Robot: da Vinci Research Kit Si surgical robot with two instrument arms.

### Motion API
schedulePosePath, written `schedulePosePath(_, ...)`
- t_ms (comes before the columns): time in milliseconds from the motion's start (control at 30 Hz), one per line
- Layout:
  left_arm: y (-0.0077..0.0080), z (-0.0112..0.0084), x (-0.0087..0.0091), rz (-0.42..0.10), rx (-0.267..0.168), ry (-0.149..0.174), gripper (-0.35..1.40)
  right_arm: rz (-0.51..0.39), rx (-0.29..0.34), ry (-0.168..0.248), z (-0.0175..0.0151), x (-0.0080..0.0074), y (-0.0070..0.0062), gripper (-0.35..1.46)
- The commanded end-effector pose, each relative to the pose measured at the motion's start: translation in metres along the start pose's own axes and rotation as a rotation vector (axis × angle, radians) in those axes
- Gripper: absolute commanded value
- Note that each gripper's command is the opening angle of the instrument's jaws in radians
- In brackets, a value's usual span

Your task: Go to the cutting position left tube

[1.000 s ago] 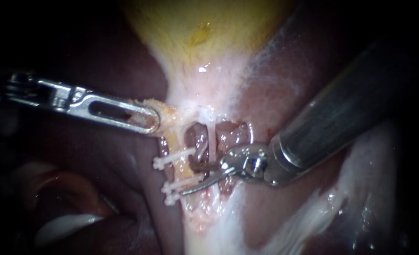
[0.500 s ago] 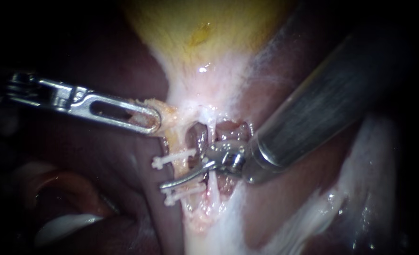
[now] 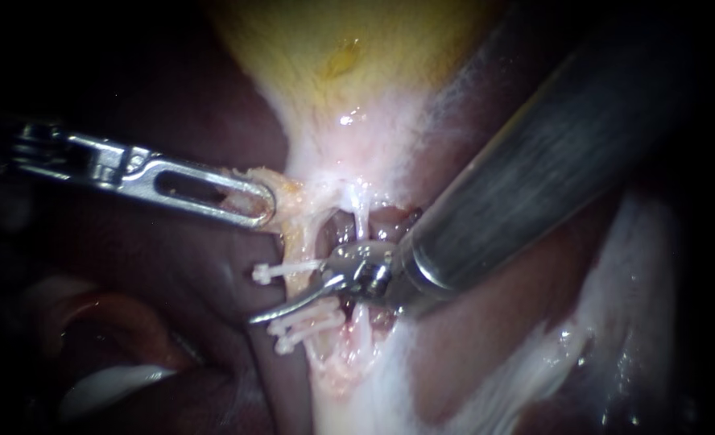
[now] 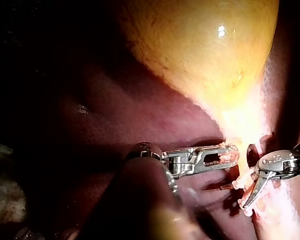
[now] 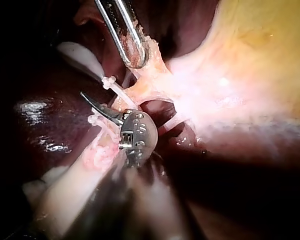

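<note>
Through the endoscope view, the left instrument (image 3: 249,201), a slotted steel pair of jaws, is clamping a pale yellowish flap of tissue (image 3: 285,193) just below the bulging ochre gallbladder (image 3: 349,56). Running off from those jaws is the left tube (image 3: 297,242), a thin yellowish strand wearing small white plastic clips (image 3: 285,270). The right instrument (image 3: 297,303), a thick grey shaft ending in a curved steel blade, is laying that blade across the tube. One clip is sitting on the side toward the left instrument and a pair on the far side. Only one blade is showing, so I cannot tell whether this tip is open or closed. Dark red liver (image 3: 486,354) is lying under the shaft.

From the left wrist view, the left instrument (image 4: 225,156) is biting the flap ahead of it, and the curved blade (image 4: 254,192) is hanging just beyond. The tube itself is too washed out to pick out.

From the right wrist view, the blade (image 5: 100,109) is pointing ahead across the tube, with a clip just beside it.

To my eye the approach is nearly finishing, since the blade is sitting at the gap between the clips. The next move is calling for a small check that the tube is lying fully within the tip, clear of every clip.
</note>
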Motion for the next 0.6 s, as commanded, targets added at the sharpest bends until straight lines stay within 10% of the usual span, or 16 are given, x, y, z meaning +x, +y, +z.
schedulePosePath(33, 0.0, 0.0, 0.0, 0.0, 0.0, 0.0, -0.35, 0.0, -0.005, 0.001, 0.0001, 0.0001, 0.0001, 1.08)
schedulePosePath(600, 0.0, 0.0, 0.0, 0.0, 0.0, 0.0, -0.35, 0.0, -0.009, 0.007, 0.0002, 0.0001, 0.0001, 1.1)
